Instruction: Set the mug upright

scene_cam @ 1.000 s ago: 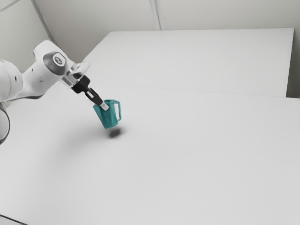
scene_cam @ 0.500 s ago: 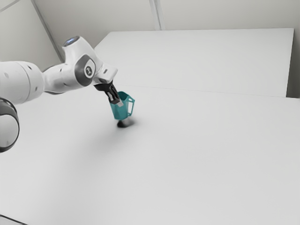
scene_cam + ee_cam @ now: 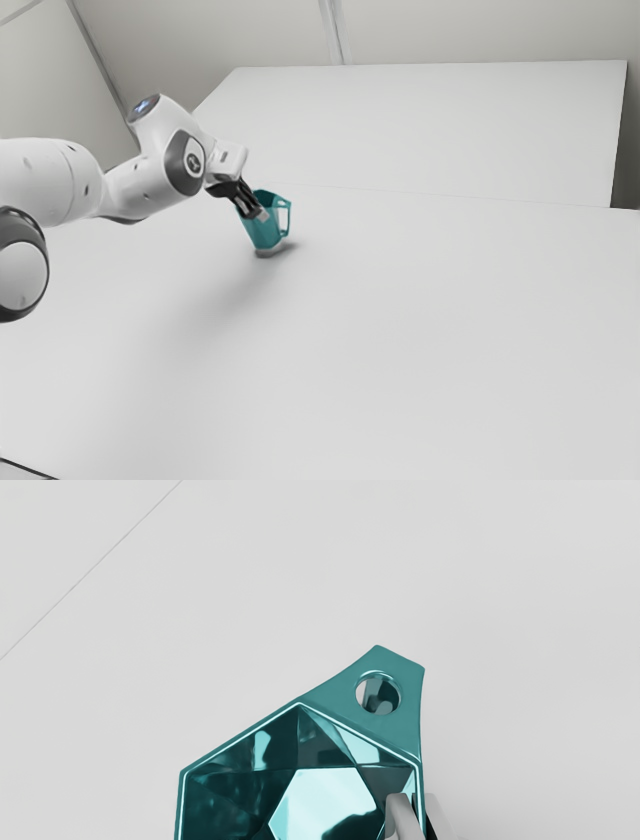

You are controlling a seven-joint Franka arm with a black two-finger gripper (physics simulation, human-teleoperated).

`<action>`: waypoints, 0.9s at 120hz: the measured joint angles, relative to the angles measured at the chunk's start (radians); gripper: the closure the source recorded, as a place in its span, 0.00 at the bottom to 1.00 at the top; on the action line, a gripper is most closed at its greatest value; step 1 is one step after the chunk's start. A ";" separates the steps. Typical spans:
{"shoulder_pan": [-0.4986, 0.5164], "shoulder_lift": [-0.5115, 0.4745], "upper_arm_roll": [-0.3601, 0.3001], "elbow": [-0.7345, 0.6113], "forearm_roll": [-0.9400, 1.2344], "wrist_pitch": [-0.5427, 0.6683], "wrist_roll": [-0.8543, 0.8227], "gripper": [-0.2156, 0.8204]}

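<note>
Exterior view: my arm [image 3: 140,185] comes in from the exterior view's left, wrist angled down, the black gripper [image 3: 262,214] at the rim of the teal mug [image 3: 262,233]. Mug mouth up, body leaning a little, handle [image 3: 287,217] toward the exterior view's right. Its base is at or just above the white table [image 3: 400,350]; contact I cannot make out. A soft shadow [image 3: 284,247] lies close by the base and trails off toward the exterior view's left.

Wrist view: I look down into the mug's mouth. Rim six-sided, bright along its edge; inner walls faceted and glossy, a pale six-sided floor [image 3: 320,800] at the bottom. The handle's flat top joins the rim at one side and has a round hole [image 3: 378,695] through it. Grip: clamped on the mug's side wall near the handle, one pale fingertip [image 3: 398,812] inside the mug, the other [image 3: 440,815] outside, wall pinched between. The pinch is on one wall, not across the body. Beyond the mug, a thin straight line [image 3: 90,570] crosses the pale surface, well apart from the handle.
</note>
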 joint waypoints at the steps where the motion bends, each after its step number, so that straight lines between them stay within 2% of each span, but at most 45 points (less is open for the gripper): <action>1: 0.000 0.002 0.000 0.000 -0.002 0.001 0.001 0.97; 20: 0.000 0.029 0.000 0.000 -0.024 0.012 0.009 0.96; 44: -0.002 0.010 0.000 0.010 0.021 0.002 0.018 0.54; 55: -0.002 -0.007 0.000 0.011 0.031 -0.014 0.023 0.43; 67: -0.001 -0.036 0.000 0.010 0.046 -0.050 0.028 0.34; 84: 0.000 -0.098 0.015 0.018 0.096 -0.166 0.031 0.28; 96: 0.011 -0.131 0.021 0.075 0.175 -0.302 0.019 0.25; 108: 0.003 -0.205 0.018 0.093 0.261 -0.432 0.006 0.24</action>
